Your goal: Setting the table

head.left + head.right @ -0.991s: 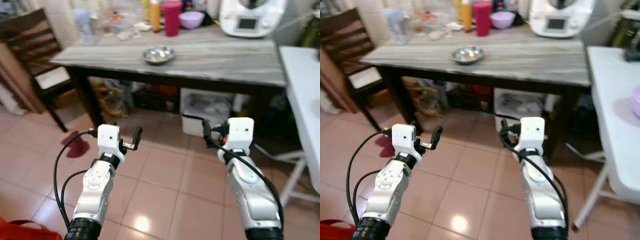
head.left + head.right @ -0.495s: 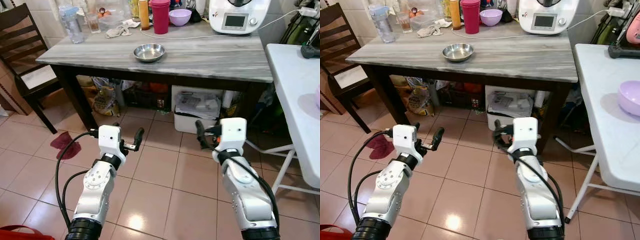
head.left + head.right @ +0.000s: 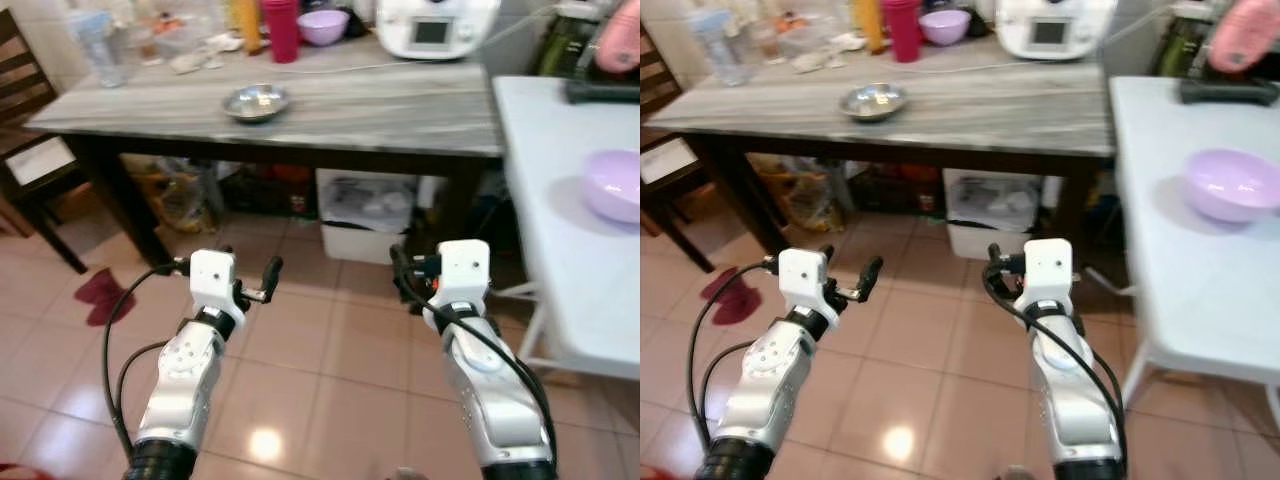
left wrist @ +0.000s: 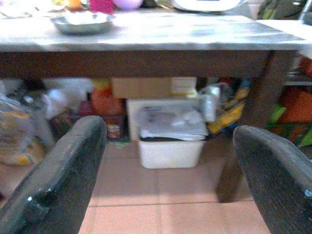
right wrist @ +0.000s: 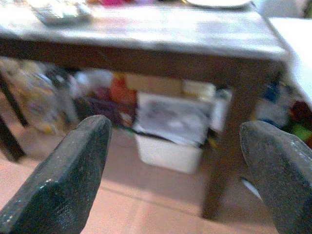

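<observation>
View swung right: white surface (image 3: 1160, 300) with purple bowl (image 3: 1231, 184) now closer.
Left pincer (image 3: 228, 268) and right pincer (image 3: 402, 272) both open, empty, over bare floor (image 3: 330, 350) before grey surface (image 3: 380, 105) edge.

Open tiled floor (image 3: 330, 350) lies ahead at 12 o'clock, free up to the grey-topped table (image 3: 400, 105). Under it a white bin (image 3: 365, 215) and bags (image 3: 185, 195) block the way. At 2 o'clock the white table (image 3: 570, 250) closes the right side, a lilac bowl (image 3: 612, 185) on it. At 10 o'clock a dark chair (image 3: 30, 160) stands. The steel bowl (image 3: 256, 102) sits near the table's front edge.
</observation>
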